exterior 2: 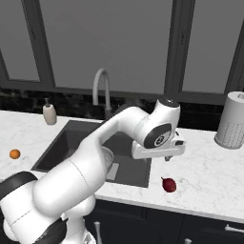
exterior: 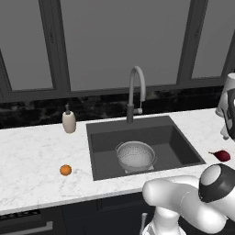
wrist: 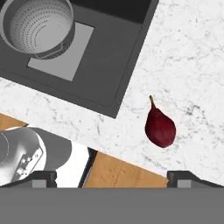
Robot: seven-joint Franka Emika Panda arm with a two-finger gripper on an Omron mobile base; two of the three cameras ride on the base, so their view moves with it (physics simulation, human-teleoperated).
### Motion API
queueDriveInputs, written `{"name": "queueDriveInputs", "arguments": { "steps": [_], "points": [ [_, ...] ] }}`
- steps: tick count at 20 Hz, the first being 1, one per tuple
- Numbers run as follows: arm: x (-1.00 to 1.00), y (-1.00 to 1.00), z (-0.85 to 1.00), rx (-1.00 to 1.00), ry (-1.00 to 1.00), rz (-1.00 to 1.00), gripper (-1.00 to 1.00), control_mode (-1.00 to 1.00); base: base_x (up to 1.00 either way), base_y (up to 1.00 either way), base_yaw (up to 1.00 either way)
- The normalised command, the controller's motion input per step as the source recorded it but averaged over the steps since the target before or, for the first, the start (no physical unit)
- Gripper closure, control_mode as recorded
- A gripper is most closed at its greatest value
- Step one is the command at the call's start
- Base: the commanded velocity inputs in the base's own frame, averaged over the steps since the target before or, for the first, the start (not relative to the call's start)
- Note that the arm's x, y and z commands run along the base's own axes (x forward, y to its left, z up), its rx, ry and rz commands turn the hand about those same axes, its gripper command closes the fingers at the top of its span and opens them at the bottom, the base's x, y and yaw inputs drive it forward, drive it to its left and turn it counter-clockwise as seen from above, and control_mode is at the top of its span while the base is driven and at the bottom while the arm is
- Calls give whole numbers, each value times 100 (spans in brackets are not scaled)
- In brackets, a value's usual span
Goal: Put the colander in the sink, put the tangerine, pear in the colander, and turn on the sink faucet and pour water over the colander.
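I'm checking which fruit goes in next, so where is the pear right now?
The pear lies on the marble counter right of the sink, near the front edge, below the claw.

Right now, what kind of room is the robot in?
Most likely a kitchen: a dark grey recessed sink with a tall grey gooseneck faucet is set in a white marble counter.

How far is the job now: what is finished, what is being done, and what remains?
Done: the colander sits in the sink. In hand: the tool hangs open above the counter beside the pear, holding nothing. Left: the pear and the tangerine both lie on the counter, on opposite sides of the sink, and no water runs from the sink faucet.
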Motion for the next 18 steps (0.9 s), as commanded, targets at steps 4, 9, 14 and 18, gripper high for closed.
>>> {"name": "queueDriveInputs", "arguments": {
  "steps": [4, 9, 14, 18],
  "points": [
    [0, -8, -43, 0, 0, 0, -100, -100, 0, 0, 0],
    [0, -22, -41, 0, 0, 1, -100, -100, 0, 0, 0],
    [2, -27, -26, 0, 3, 3, -100, -100, 0, 0, 0],
    [17, -36, -24, 0, 1, 9, -100, -100, 0, 0, 0]
  ]
}}
